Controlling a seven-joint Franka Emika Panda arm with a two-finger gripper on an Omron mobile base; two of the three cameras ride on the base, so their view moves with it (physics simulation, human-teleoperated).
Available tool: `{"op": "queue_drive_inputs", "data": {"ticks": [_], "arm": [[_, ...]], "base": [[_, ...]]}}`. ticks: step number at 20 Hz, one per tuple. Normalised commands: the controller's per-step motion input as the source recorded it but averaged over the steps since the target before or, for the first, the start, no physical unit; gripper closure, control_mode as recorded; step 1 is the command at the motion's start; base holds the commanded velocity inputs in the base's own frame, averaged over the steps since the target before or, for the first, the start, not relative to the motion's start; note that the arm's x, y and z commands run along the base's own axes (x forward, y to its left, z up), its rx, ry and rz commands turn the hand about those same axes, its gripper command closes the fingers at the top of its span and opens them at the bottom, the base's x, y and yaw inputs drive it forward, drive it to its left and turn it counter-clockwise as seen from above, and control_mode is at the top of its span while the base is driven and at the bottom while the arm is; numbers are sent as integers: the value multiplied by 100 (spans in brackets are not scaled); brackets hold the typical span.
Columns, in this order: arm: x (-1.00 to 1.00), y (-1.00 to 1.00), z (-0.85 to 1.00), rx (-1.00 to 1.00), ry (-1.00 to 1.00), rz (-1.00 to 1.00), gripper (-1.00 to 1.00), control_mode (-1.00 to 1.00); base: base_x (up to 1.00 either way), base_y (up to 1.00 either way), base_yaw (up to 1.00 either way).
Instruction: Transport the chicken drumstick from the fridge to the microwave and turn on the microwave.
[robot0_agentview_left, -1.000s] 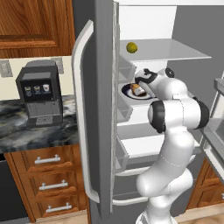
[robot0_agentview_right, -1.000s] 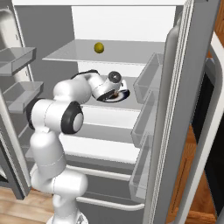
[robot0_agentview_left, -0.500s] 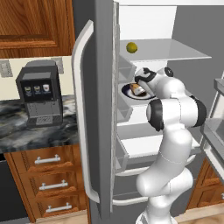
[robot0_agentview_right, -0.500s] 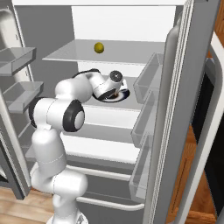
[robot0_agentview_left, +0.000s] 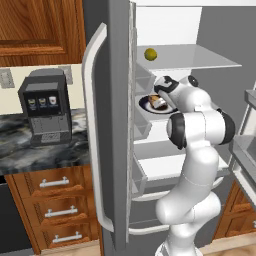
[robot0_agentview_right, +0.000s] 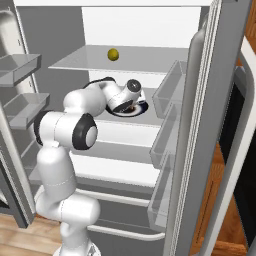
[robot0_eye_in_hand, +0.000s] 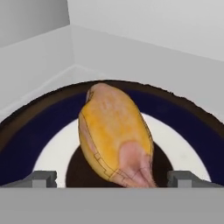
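Gripper (robot0_eye_in_hand: 112, 179) has stayed at about same height over plate (robot0_agentview_left: 146, 103) since half second ago; base views unshifted. Jaws wide open, straddling chicken drumstick (robot0_eye_in_hand: 116, 133), holding nothing. Drumstick lies on plate on middle shelf of fridge (robot0_agentview_right: 125, 60); in base views hand hides most of it. Drumstick lumpy, golden-orange, pale pink tapered end. Plate glossy, dark-blue band, white ring, dark centre. Lemon (robot0_agentview_right: 113, 54) on upper shelf.

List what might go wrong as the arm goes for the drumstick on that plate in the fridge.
1. The open pincer straddles the drumstick at its narrow end; closing there, the meat may slip out.
2. The fingertips sit low over the plate, so they might scrape or shove it.
3. Pulling back, the arm could clip the shelf holding the lemon.
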Motion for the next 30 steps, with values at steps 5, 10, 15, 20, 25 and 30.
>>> {"op": "queue_drive_inputs", "data": {"ticks": [5, 10, 15, 20, 25, 30], "arm": [[2, 13, -10, -2, 0, 5, -100, -100], [10, 5, -6, 0, 0, 4, -100, -100], [25, 2, -3, 0, 1, 3, -100, -100], [41, 0, -3, 0, 5, 1, -100, -100], [27, 0, -8, 0, 3, 0, -100, -100], [12, 0, -15, 0, 0, 0, 100, -100]], "base": [[0, 0, 0], [0, 0, 0], [0, 0, 0], [0, 0, 0], [0, 0, 0], [0, 0, 0]]}}
